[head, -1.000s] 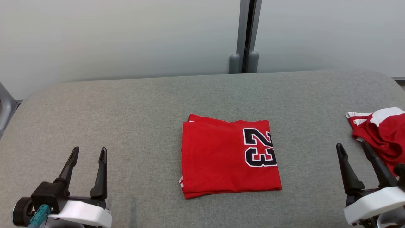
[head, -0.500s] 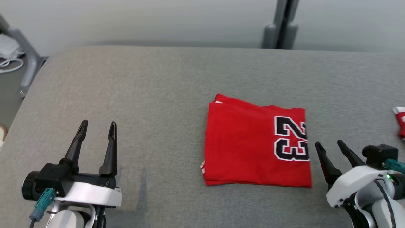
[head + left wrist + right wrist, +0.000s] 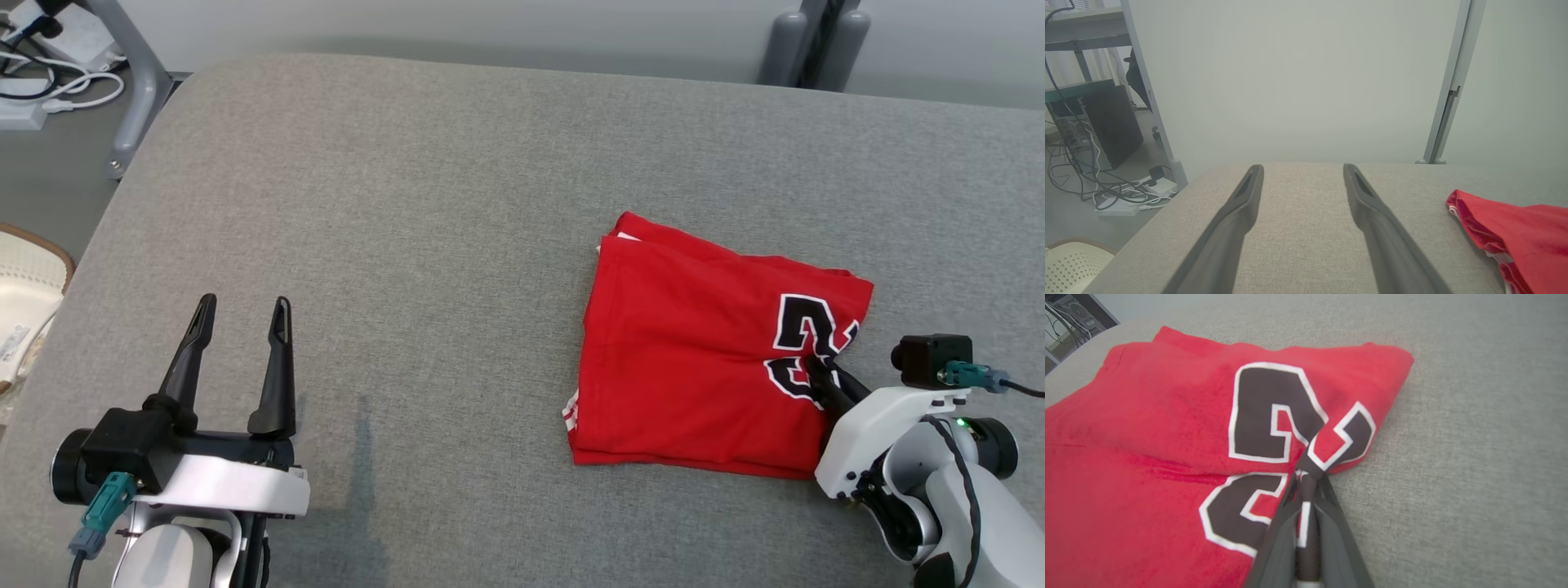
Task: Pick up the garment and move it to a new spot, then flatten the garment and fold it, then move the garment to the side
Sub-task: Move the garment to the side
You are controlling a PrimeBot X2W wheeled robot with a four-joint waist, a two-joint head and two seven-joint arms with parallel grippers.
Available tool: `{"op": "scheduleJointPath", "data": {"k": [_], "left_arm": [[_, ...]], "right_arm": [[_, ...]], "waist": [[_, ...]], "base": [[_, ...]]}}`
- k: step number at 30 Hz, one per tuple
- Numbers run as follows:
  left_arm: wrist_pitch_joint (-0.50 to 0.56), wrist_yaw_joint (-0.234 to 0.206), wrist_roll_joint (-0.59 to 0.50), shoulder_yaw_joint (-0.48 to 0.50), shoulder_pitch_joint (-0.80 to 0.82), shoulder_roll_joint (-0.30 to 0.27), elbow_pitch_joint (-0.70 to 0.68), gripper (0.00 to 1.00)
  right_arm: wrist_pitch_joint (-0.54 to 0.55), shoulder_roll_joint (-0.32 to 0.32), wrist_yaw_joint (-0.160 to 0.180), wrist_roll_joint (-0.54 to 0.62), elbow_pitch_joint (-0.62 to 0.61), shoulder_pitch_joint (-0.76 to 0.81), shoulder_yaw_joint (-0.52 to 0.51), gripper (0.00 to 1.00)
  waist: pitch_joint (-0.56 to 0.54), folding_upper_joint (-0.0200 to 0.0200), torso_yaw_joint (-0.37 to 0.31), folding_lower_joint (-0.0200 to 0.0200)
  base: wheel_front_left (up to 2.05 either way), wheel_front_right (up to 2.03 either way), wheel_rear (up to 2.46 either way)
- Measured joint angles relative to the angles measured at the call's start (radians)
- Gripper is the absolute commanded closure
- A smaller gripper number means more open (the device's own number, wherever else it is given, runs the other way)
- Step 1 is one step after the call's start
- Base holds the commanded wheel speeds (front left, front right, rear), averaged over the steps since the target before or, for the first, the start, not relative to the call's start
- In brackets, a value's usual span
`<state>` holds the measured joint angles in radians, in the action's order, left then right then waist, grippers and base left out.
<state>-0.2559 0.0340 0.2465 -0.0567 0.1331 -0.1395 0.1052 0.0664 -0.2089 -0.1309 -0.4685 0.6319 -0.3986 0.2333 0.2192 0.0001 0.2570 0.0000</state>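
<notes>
The garment (image 3: pixel 686 359) is a folded red jersey with a black and white number, lying right of centre on the grey table (image 3: pixel 424 204). My right gripper (image 3: pixel 816 369) is shut on the garment's right edge, pinching the cloth at the number so it bunches up. In the right wrist view the dark fingers (image 3: pixel 1284 526) close on a fold of the garment (image 3: pixel 1147 428) with the number (image 3: pixel 1274 416) puckered at the tips. My left gripper (image 3: pixel 241 314) stands open at the lower left, well away from the cloth. In the left wrist view the garment (image 3: pixel 1519 237) shows at the right, beyond the open left gripper (image 3: pixel 1302 169).
Past the table's left edge are a metal frame leg (image 3: pixel 135 82), cables with a power strip (image 3: pixel 33 86) and a pale perforated basket (image 3: pixel 24 302). A grey post (image 3: pixel 816 37) stands behind the table. A dark computer case (image 3: pixel 1106 122) sits on the floor at the left.
The camera swung left, shifting the whole scene right. My right gripper moved in onto the garment's right edge and shut on it, bunching the cloth. The left gripper stayed open.
</notes>
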Motion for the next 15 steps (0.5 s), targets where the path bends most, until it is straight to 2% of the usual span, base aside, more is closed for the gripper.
{"op": "scheduleJointPath", "data": {"k": [6, 15], "left_arm": [[-0.002, 0.0, -0.002, 0.007, -0.002, -0.005, -0.002, 0.0], [-0.003, 0.008, -0.007, 0.008, -0.006, -0.02, -0.034, 0.0]], "right_arm": [[-0.042, -0.03, 0.0, -0.012, -0.023, -0.001, 0.064, 1.0], [-0.043, -0.167, 0.0, 0.045, -0.183, 0.023, 0.093, 1.0]], "waist": [[-0.014, 0.0, -0.045, 0.0], [-0.015, 0.0, -0.193, 0.0]], "base": [[0.0, 0.0, 0.0], [0.0, 0.0, 0.0]]}}
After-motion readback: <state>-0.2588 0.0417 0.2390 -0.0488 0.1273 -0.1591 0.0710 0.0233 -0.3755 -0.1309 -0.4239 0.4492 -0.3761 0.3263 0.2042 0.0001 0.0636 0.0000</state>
